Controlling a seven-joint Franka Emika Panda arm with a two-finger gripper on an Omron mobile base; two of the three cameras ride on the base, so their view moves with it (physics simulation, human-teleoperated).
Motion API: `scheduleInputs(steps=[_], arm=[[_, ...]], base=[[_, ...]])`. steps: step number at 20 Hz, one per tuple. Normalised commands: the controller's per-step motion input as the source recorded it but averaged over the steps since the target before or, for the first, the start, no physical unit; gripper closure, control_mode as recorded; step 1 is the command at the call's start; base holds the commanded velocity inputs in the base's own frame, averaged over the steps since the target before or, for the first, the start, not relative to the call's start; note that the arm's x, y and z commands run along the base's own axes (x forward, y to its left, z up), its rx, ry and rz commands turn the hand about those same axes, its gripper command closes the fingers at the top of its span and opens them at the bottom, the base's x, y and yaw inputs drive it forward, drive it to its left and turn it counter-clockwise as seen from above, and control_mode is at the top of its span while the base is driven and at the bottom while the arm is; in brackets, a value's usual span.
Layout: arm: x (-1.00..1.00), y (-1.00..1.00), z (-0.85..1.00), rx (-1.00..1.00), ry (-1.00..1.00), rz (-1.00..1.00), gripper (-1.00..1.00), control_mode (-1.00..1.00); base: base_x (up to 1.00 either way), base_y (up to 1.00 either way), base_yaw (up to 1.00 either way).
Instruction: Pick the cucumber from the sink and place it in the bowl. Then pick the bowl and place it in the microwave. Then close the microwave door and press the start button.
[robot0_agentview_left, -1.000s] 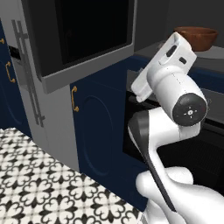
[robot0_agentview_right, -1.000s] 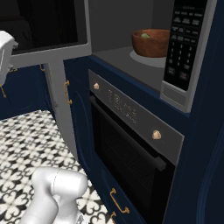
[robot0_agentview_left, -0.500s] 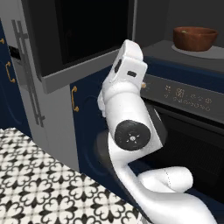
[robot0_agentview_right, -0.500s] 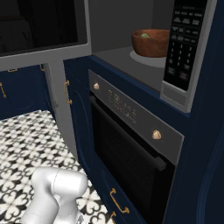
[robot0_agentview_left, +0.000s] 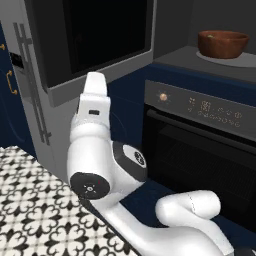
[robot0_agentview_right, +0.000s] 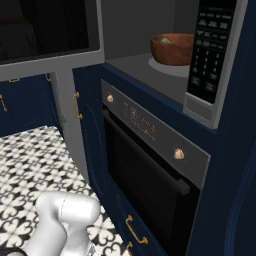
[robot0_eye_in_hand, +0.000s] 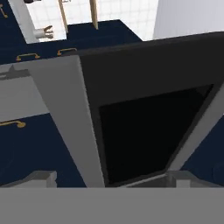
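Microwave door (robot0_agentview_left: 97, 42) in the left base view stands swung open to the left, its black glass panel in a grey metal frame hanging out over the blue cabinets; the white arm rises right below it, the hand end reaching up toward the door's lower edge; the gripper itself cannot be made out here. Farther right the bowl (robot0_agentview_left: 223, 44) sits upright inside the open microwave (robot0_agentview_left: 210, 60), on its pale round plate; below runs the black oven (robot0_agentview_left: 200, 145) with an orange knob and a bar handle; patterned black-and-white floor (robot0_agentview_left: 30, 210) lies at lower left.

Right base view: the bowl (robot0_agentview_right: 172, 48) rests in the microwave cavity (robot0_agentview_right: 150, 65), well back from the front edge, beside the button panel (robot0_agentview_right: 207, 50); something small, green and pale, the cucumber (robot0_agentview_right: 165, 40), peeks over the rim, too small to tell which way it points; the open door (robot0_agentview_right: 47, 30) juts out at upper left; the oven (robot0_agentview_right: 150, 160) fills the cabinet beneath.

Hand view: the door (robot0_eye_in_hand: 148, 113) lies close ahead, tilted, its long edge running across the picture; blue drawers with brass handles (robot0_eye_in_hand: 26, 57) lie behind; the gripper (robot0_eye_in_hand: 109, 179) is spread wide, pinching nothing.
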Motion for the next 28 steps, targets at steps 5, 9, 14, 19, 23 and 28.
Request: scheduleInputs(steps=[5, 9, 14, 19, 23, 28], arm=[[0.16, 0.75, -0.35, -0.04, 0.0, -0.09, -1.0, -1.0], [0.21, 0.74, -0.31, -0.02, 0.0, -0.09, -1.0, -1.0], [0.37, 0.79, -0.39, -0.03, -0.01, -0.11, -1.0, -1.0], [0.55, 0.66, -0.28, -0.05, -0.01, -0.13, -1.0, -1.0], [0.61, 0.51, -0.16, -0.04, 0.0, -0.13, -1.0, -1.0], [0.78, 0.05, -0.08, 0.0, 0.0, -0.08, -1.0, -1.0]], base=[[0.0, 0.0, 0.0], [0.0, 0.0, 0.0], [0.0, 0.0, 0.0], [0.0, 0.0, 0.0], [0.0, 0.0, 0.0], [0.0, 0.0, 0.0]])
